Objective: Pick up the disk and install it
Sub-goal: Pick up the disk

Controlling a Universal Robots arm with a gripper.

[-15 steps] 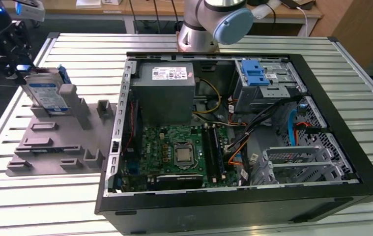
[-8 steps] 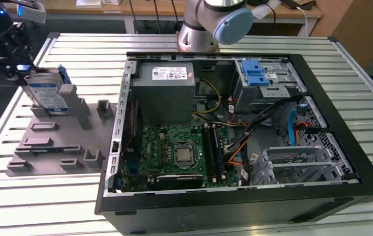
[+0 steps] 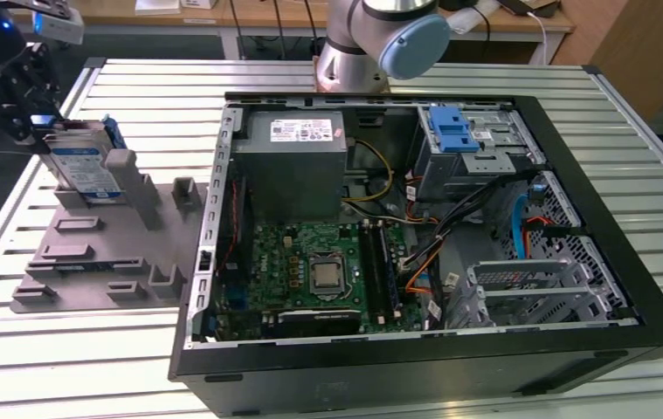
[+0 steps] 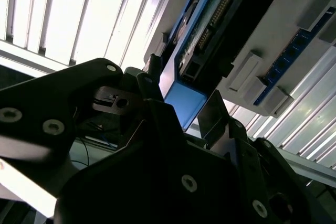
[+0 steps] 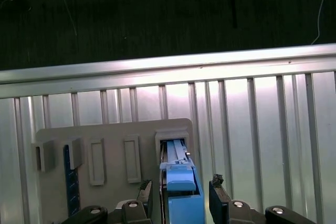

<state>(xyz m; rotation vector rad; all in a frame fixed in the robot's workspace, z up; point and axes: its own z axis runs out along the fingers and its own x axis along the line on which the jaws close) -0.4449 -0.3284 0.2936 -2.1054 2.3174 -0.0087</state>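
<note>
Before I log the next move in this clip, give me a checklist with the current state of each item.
1. The disk upright in the holder: ok.
2. The hand straddling the disk, one finger on each side: ok.
3. The hand shut on the disk: not ok; a gap shows beside one finger.
4. The case open: ok.
5. The cage free to take the disk: cannot tell.
</note>
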